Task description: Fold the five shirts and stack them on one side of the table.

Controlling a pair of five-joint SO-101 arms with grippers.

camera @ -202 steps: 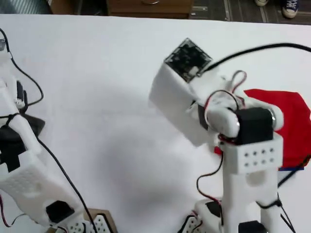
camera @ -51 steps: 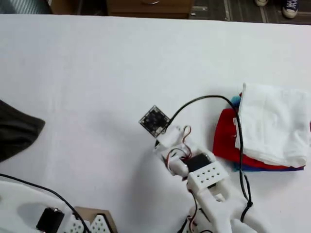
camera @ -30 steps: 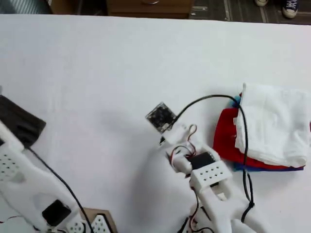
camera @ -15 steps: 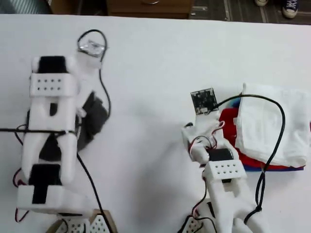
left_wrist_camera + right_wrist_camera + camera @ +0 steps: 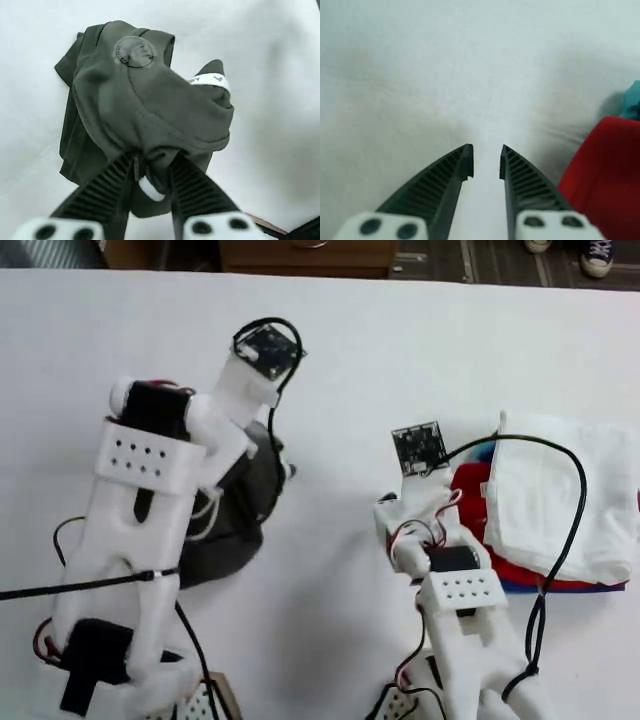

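- Dark grey soft-knit shirt (image 5: 150,100) lies bunched on the left part of the white cloth-covered desk (image 5: 400,350)
- Left gripper (image 5: 152,162) pinches a thick fold of it; best to lift high so the limp cloth hangs free, then spread it flat
- Right gripper (image 5: 486,150), slightly spread and empty, hovers just beside the folded red shirt (image 5: 605,170) under the folded white shirt (image 5: 565,490)

Five shirts (image 5: 560,500), two arms (image 5: 140,530)

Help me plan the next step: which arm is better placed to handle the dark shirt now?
Left. The left gripper is shut on the dark shirt; the right gripper sits empty beside the stack.
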